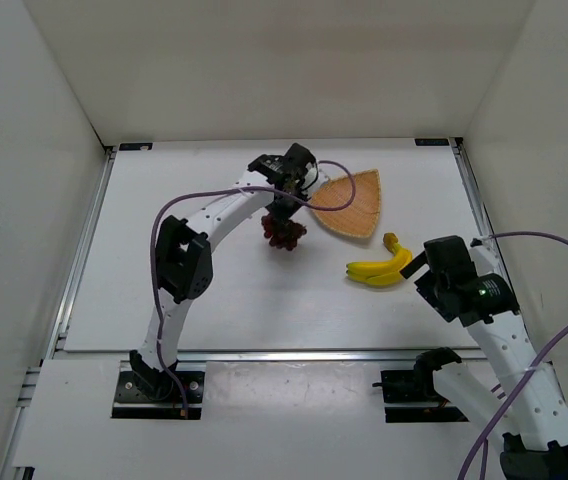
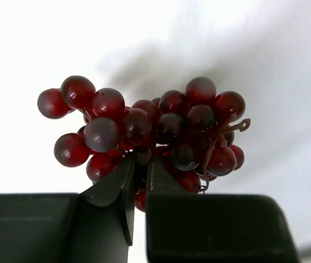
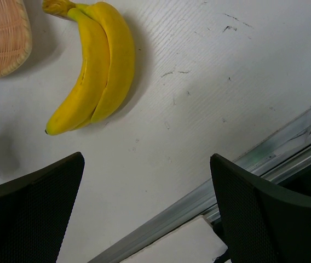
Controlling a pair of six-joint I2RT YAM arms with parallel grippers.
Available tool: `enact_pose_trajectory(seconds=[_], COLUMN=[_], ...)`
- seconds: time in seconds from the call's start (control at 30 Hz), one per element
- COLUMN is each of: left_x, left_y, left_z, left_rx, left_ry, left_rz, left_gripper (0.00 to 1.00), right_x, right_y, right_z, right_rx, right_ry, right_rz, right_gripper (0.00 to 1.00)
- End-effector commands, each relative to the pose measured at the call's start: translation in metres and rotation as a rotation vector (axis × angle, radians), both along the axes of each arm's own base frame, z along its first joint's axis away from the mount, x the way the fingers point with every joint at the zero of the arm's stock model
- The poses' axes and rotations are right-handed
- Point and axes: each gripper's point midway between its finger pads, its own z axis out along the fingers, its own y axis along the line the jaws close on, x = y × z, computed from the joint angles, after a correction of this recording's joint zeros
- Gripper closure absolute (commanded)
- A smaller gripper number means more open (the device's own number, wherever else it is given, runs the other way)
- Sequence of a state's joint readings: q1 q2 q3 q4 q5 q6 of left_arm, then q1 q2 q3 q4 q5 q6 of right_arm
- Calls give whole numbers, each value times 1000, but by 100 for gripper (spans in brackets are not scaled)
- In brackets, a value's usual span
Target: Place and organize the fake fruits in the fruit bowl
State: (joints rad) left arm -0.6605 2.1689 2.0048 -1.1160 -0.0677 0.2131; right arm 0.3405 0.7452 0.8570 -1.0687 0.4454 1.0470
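Left gripper (image 2: 140, 164) clenches the grapes (image 2: 144, 129) just left of the bowl (image 1: 356, 203). Bananas (image 1: 382, 266) lie near-right on bare table (image 1: 234, 310), beside the spread-fingered right gripper (image 3: 147, 159) by the rail (image 3: 287, 147).

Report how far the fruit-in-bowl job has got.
Done: nothing yet; no fruit shows in the wicker bowl. In hand: the left gripper is shut on the grapes, just beside the bowl. Left: put the grapes in, then the bananas, which lie on the table near the open right gripper.
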Motion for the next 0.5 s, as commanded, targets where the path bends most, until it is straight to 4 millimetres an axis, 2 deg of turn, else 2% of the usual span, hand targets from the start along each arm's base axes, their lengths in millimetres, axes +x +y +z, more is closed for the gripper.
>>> enact_pose_trajectory(seconds=[0.0, 0.03, 0.07, 0.1, 0.13, 0.2, 0.23, 0.27, 0.3, 0.33, 0.37, 0.43, 0.47], left_x=[51, 60, 69, 83, 91, 102, 113, 118, 119, 122, 125, 125, 121], left_y=[-39, -55, -64, -83, -99, -120, -132, -145, -154, -160, -167, -176, -183], left_z=[96, 112, 121, 124, 141, 145, 121, 136, 131, 117, 117, 100, 102], left_rx=[-116, -169, -212, -275, -347, -394, -388, -423, -431, -433, -462, -479, -495], left_ry=[-392, -450, -489, -531, -563, -597, -577, -624, -629, -618, -631, -609, -608], left_rz=[-22, -27, -11, -19, -41, -56, -64, -81, -90, -97, -108, -133, -150], left_gripper=[90, 90, 90, 90, 90, 90, 90, 90, 90, 90, 90, 90, 90], right_x=[11, 11, 12, 13, 14, 17, 22, 25, 28, 35, 39, 50, 55], right_y=[-4, -4, -4, -4, -3, -3, -2, -1, -2, 0, 1, 7, 8], right_z=[16, 16, 14, 15, 13, 10, 11, 10, 11, 13, 13, 16, 20], right_rx=[-33, -33, -44, -46, -50, -73, -75, -81, -87, -81, -88, -79, -75], right_ry=[-55, -55, -41, -48, -36, -18, -29, -25, -34, -53, -56, -79, -89], right_rz=[4, 4, 12, 19, 20, 45, 52, 59, 62, 61, 72, 83, 82], right_gripper=[0, 0, 0, 0, 0, 0, 0, 0, 0, 0, 0, 0, 0])
